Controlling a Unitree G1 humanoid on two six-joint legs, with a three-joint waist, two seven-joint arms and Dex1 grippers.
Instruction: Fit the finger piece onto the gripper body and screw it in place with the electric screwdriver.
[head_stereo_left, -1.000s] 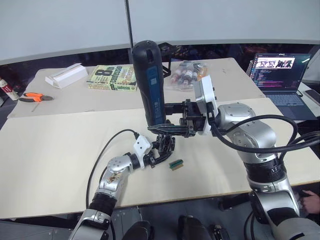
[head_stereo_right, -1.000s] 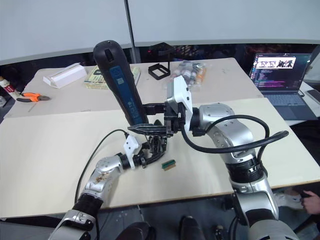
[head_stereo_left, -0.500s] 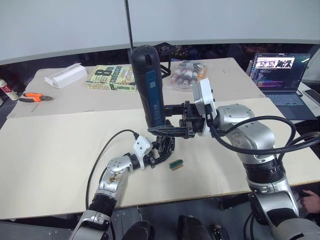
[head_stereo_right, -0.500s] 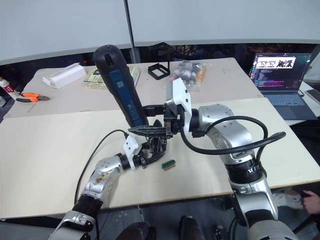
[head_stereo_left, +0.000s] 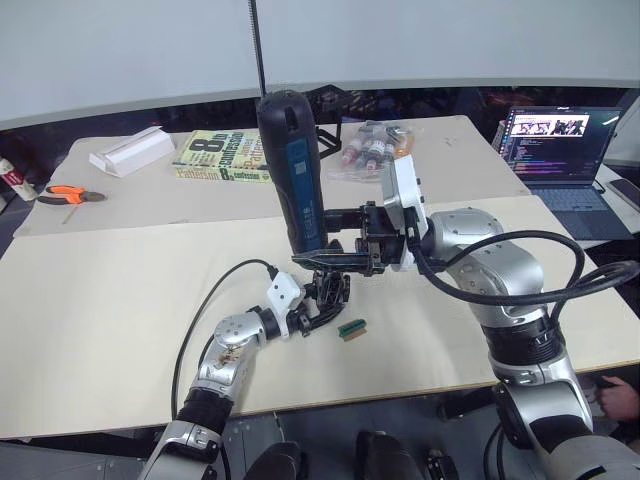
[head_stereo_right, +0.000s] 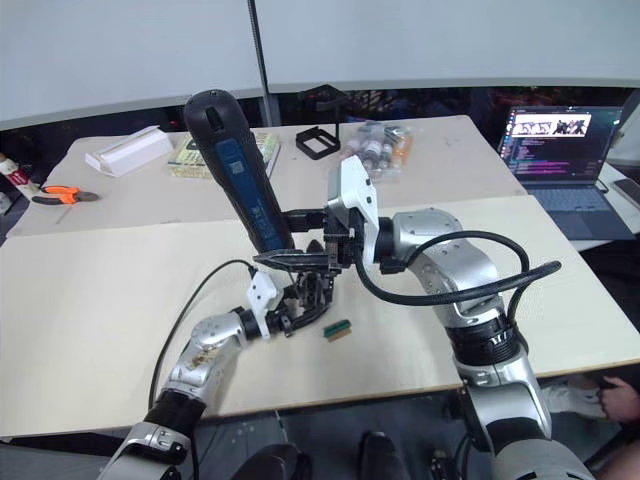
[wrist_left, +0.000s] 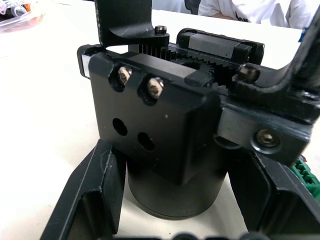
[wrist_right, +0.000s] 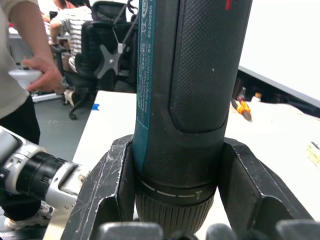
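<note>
At the middle of the near table, the right gripper (head_stereo_left: 335, 258) is clamped on the one electric screwdriver (head_stereo_left: 293, 165), its two black fingers (wrist_right: 107, 192) pressed against either side of the barrel just above the nose. The tool stands nearly upright (its top leaning slightly left), nose down over the gripper body (head_stereo_left: 328, 292). The left gripper (head_stereo_left: 318, 312) has its two fingers closed against the rounded base of that gripper body (wrist_left: 165, 150), holding it on the table surface; two screws sit side by side in the block's upper holes, with two empty holes below them. I cannot make out the finger piece as a separate part.

Just right of the gripper body lies one small green-and-tan block (head_stereo_left: 351, 327). On the far table are one white box (head_stereo_left: 132, 151), one book (head_stereo_left: 224, 156), one pair of orange-handled pliers (head_stereo_left: 70, 195), a clear bag of small bottles (head_stereo_left: 375, 148) and one black square frame (head_stereo_right: 321, 142). One open laptop (head_stereo_left: 560, 150) sits at the far right.
</note>
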